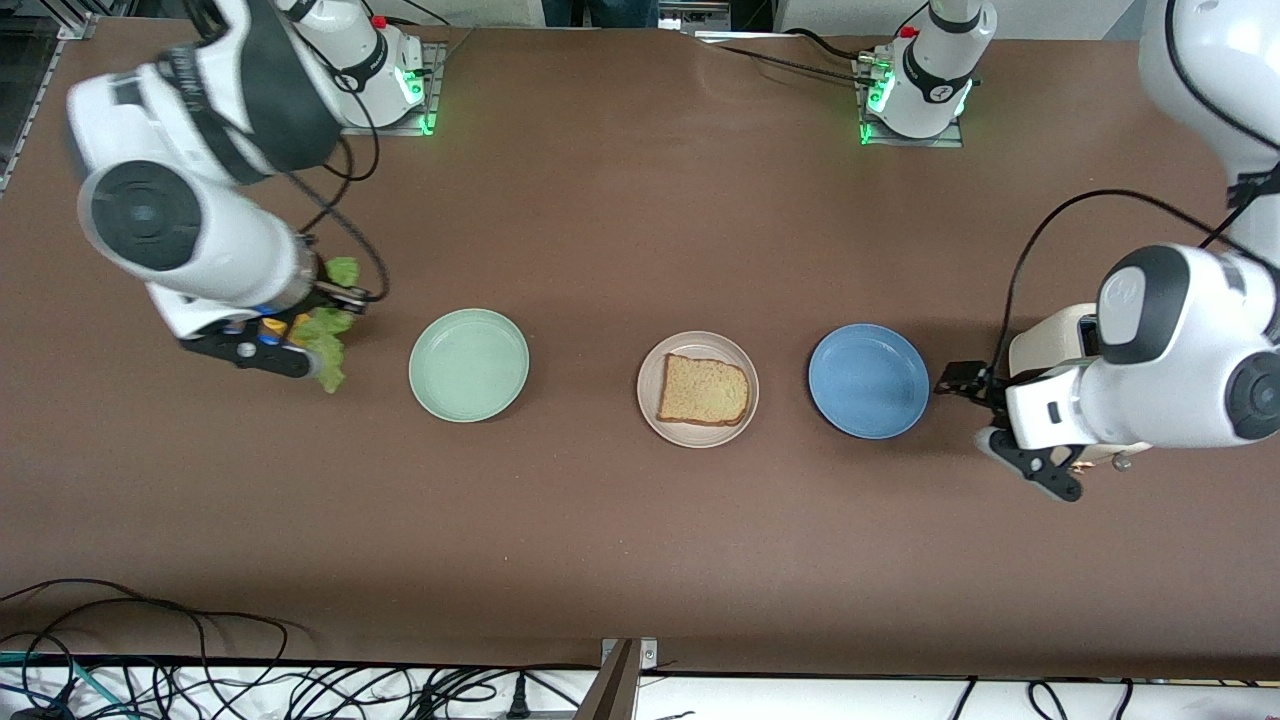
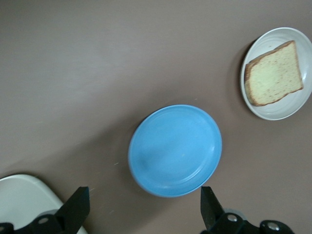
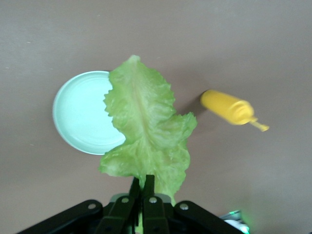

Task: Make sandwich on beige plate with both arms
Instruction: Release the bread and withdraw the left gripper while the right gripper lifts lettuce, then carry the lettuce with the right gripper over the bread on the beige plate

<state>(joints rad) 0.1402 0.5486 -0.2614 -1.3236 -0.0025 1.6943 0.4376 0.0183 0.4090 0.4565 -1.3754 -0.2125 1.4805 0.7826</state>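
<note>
One tan bread slice (image 1: 705, 390) lies on the beige plate (image 1: 650, 400) at mid-table; both also show in the left wrist view, the slice (image 2: 273, 73) on the plate (image 2: 265, 44). My right gripper (image 1: 300, 345) is shut on a frilly green lettuce leaf (image 1: 328, 350), held up over the table beside the mint-green plate, toward the right arm's end. In the right wrist view the leaf (image 3: 146, 131) hangs from the closed gripper (image 3: 145, 179). My left gripper (image 1: 1000, 425) is open and empty, over the table beside the blue plate; its wrist view shows the gripper (image 2: 142, 195) with its jaws spread wide.
An empty mint-green plate (image 1: 469, 365) and an empty blue plate (image 1: 868, 380) flank the beige one. A yellow squeeze bottle (image 3: 229, 108) lies on the table under the right arm. A cream-white object (image 1: 1045, 345) sits under the left arm, mostly hidden.
</note>
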